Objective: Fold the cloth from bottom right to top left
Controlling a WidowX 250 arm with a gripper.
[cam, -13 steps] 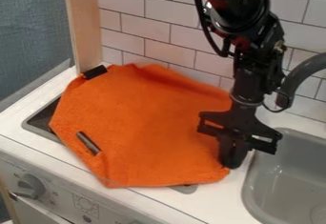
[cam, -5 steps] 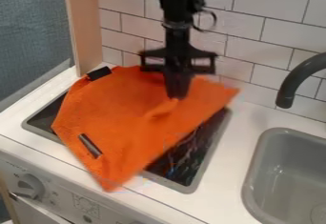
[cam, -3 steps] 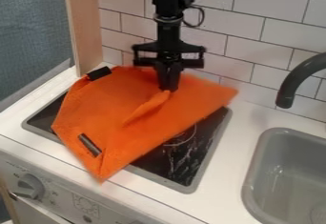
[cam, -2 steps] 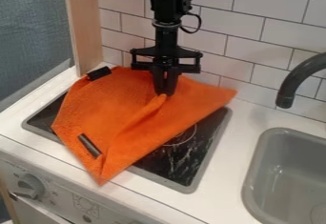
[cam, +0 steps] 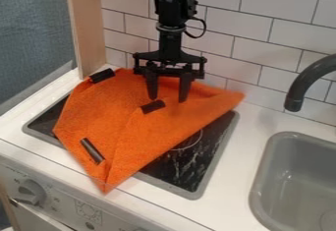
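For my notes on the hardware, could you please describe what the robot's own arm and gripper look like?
The arm is black, built of jointed segments, with a thin black cable looping out beside its lower part. The gripper is black too: a wide, flat crosspiece with angular openings carries two dark fingers that narrow toward their tips.

The orange cloth [cam: 98, 112] hides much of the black stovetop [cam: 187, 171]. The top edge cuts off the arm [cam: 175, 9]; the right edge crops the faucet [cam: 300, 85] and sink [cam: 263, 173].
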